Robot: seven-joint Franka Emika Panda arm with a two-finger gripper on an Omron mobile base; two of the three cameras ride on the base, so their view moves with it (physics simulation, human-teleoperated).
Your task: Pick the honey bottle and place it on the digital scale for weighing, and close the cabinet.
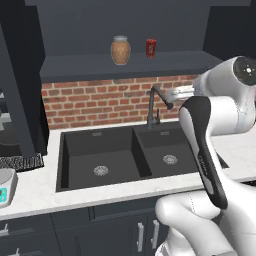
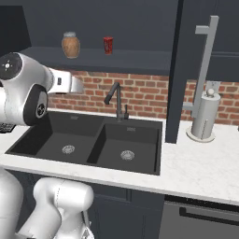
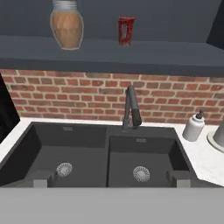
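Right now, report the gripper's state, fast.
Gripper: open, holding nothing; its fingers stand wide apart over the sink. The honey bottle sits on the cabinet shelf.

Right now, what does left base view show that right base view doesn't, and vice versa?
Left base alone: the digital scale at the counter's left edge. Right base alone: the cabinet door standing open with its long silver handle, and the paper towel holder beside it. Both: the honey bottle and red can on the cabinet shelf, the sink and faucet.
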